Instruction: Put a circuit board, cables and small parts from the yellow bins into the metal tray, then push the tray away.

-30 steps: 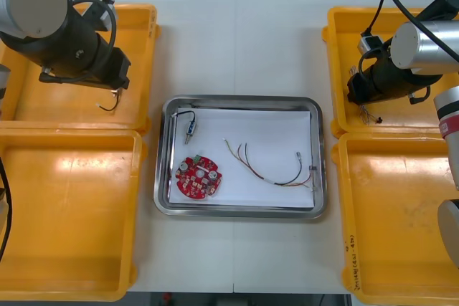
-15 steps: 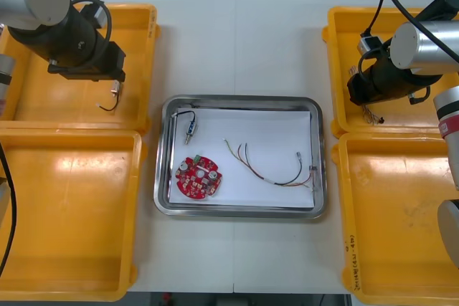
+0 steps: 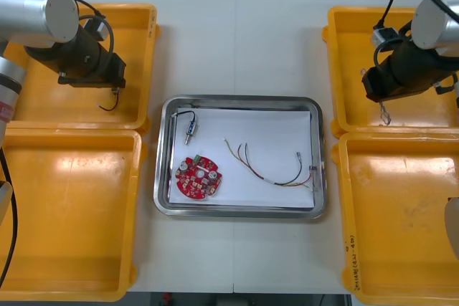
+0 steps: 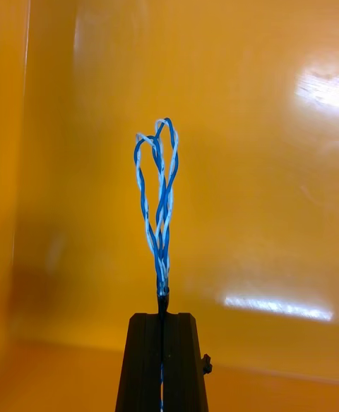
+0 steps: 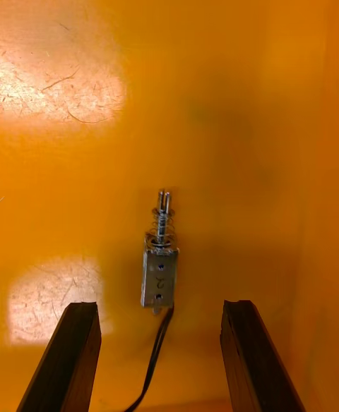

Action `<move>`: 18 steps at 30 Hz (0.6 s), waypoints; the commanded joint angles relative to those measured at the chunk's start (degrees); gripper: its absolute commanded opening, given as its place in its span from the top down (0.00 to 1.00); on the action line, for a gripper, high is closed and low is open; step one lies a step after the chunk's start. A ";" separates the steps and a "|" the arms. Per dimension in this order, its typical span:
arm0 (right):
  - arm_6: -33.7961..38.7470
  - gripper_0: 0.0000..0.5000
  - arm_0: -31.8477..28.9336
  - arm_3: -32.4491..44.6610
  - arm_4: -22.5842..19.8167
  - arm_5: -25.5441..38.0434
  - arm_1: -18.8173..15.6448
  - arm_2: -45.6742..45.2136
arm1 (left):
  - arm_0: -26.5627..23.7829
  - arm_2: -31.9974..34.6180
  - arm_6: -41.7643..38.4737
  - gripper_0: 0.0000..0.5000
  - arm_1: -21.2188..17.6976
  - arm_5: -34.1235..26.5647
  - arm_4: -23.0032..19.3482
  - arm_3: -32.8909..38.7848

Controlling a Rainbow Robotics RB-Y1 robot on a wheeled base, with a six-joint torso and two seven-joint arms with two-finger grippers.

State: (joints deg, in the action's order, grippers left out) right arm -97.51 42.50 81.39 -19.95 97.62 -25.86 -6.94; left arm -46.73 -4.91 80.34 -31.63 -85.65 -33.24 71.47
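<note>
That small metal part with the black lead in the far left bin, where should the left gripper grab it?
Grip the small metal part by its boxy body, not the spring end or black lead. Come straight down: the left gripper hangs with open jaws either side of its long flanks. The right gripper, over the far right bin, grips a blue and white cable.

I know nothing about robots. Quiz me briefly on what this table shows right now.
1. Fill the gap: the red circuit board lies in the ___.
2. What does the right end effector hold? A. red circuit board B. twisted blue and white cable C. nothing
3. True or false: the left end effector is shut on the small metal part.
Key: 1 metal tray; 2 B; 3 false, it is open around the part.
</note>
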 commanded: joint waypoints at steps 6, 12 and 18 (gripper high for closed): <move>-1.37 1.00 -0.48 14.23 -1.05 12.38 -4.20 -5.36 | -2.93 -2.47 5.71 0.00 -0.36 4.36 0.11 -2.74; -2.42 1.00 -0.48 20.47 -7.91 12.38 -5.52 -5.27 | -2.93 -3.62 5.71 0.00 0.17 6.90 0.37 -4.59; -3.57 1.00 -0.48 24.52 -17.66 12.38 -7.89 -2.99 | -2.93 -4.06 5.71 0.00 0.52 8.40 0.46 -5.64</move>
State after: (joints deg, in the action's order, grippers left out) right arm -98.59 42.17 102.61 -34.43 109.72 -30.15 -11.02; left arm -46.78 -8.22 80.34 -31.58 -78.00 -33.25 65.65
